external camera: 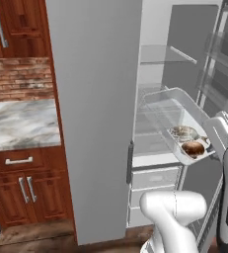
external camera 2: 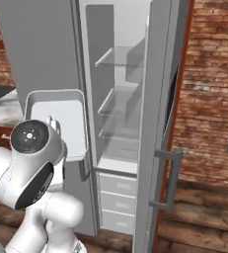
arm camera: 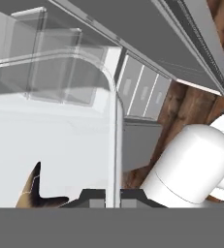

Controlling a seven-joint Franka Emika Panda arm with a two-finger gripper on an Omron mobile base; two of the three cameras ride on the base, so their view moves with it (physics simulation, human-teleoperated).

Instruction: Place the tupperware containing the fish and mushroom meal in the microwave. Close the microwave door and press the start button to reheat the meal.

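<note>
While the fridge (external camera: 93, 113) stands before me, its plain grey door (external camera 2: 160, 123) swung wide, I see its glass shelves (external camera 2: 116, 104) and pale drawers (external camera: 152, 178) inside. Left of it a marbled bench (external camera: 19, 123) sits on red-brown wood cabinets (external camera: 24, 185) below a brick wall (external camera: 19, 79). I hold the tupperware (external camera: 172, 116) in the air, in front of the open fridge compartment and about level with its lower shelves, tilted so its far end sits higher. My end effector (arm camera: 112, 197) is clamped on the container's rim at the near end, one finger on each side of the wall. Two pieces of the fish and mushroom meal lie at that low near end: a glossy brown lump (external camera: 193, 147) and a paler grey-tan piece (external camera: 183, 132) just beyond it.
</note>
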